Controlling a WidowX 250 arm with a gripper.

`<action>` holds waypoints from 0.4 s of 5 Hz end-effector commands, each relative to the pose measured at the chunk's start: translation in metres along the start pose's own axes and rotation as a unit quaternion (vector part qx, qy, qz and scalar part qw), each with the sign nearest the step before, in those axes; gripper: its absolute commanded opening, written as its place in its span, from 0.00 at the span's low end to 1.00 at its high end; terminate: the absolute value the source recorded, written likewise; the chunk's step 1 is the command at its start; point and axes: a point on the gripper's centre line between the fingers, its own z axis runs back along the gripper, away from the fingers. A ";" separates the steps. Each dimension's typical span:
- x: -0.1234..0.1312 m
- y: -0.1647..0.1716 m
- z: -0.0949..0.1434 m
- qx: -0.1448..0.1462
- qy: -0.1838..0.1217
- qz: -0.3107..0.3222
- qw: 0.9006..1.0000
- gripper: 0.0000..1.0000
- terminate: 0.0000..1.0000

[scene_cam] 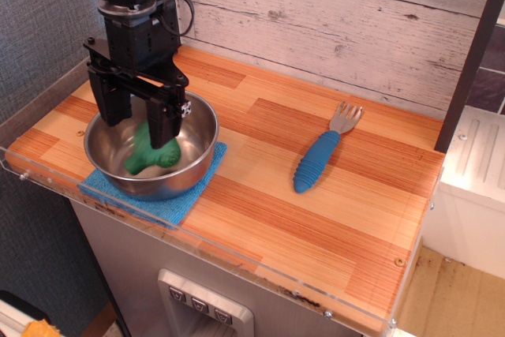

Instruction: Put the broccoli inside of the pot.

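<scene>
The green broccoli (150, 155) lies inside the shiny steel pot (202, 155) at the left of the wooden counter, slightly blurred, against the pot's bottom. My black gripper (136, 118) hangs straight over the pot's opening, just above the broccoli. Its two fingers (162, 124) stand apart and hold nothing. The left finger reaches down near the pot's left rim, and the right finger is over the pot's middle.
The pot sits on a blue cloth (170, 204) near the counter's front left corner. A blue-handled fork (319, 157) lies to the right. A clear acrylic lip (237, 262) runs along the front and right edges. A plank wall stands behind.
</scene>
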 end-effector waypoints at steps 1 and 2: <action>0.014 -0.005 0.057 0.022 -0.084 0.016 0.996 1.00 0.00; 0.018 -0.004 0.075 0.004 -0.106 0.032 0.994 1.00 0.00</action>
